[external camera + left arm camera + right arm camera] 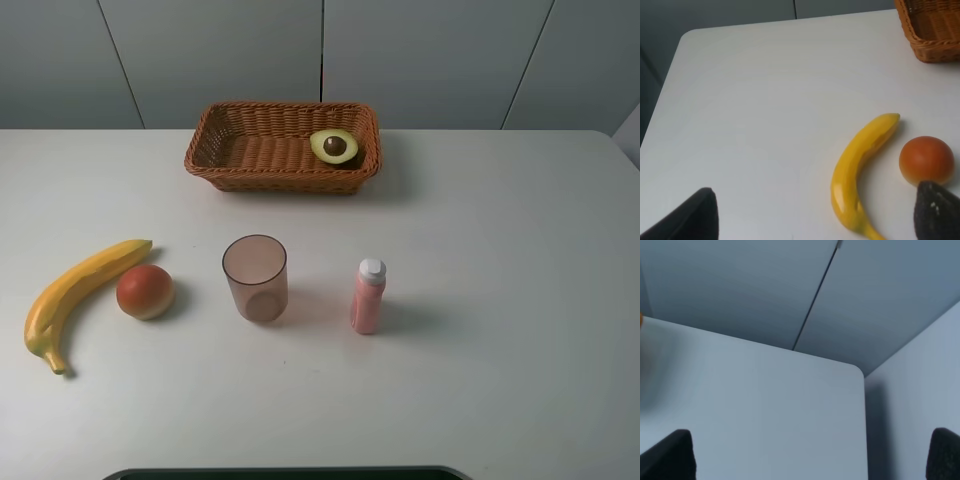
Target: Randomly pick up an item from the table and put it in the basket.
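Note:
The halved avocado (334,146) lies cut side up, pit showing, in the right end of the brown wicker basket (260,155) at the back of the white table (480,250). A corner of the basket shows in the left wrist view (935,30). Neither arm shows in the exterior view. My left gripper (815,215) is open and empty, low over the table's left side near the banana (860,165). My right gripper (807,455) is open and empty, facing a bare far corner of the table (765,405).
A banana (80,295) and a red-orange round fruit (145,291) lie at the left, the fruit also in the left wrist view (926,159). A translucent pink cup (255,277) and a pink bottle with white cap (368,296) stand in the middle.

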Available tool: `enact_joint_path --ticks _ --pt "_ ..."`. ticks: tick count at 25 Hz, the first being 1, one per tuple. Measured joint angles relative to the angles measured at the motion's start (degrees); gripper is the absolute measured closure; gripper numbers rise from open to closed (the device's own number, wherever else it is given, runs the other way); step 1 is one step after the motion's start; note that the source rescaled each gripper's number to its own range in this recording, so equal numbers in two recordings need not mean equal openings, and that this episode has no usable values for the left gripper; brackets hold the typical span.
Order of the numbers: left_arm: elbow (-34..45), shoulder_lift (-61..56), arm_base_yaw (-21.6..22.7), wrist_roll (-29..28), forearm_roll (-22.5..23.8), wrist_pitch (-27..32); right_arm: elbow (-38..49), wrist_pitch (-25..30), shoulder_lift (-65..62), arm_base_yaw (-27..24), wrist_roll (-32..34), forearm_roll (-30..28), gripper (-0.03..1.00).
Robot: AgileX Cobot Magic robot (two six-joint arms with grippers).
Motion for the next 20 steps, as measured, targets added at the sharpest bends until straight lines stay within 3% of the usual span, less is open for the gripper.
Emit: enact_joint_path --ticks 5,12,20 --pt "0.0 0.0 0.0 0.0 0.0 0.0 12.69 -1.12 -13.08 -0.04 -0.13 5.02 -0.03" --pt "0.0 0.0 0.0 0.0 0.0 0.0 33.44 -4.03 -34.33 -0.04 1.37 5.37 -0.03" --pt "0.0 0.0 0.0 0.0 0.0 0.0 50.07 -7.1 -58.23 -0.04 5.32 7.05 -0.03"
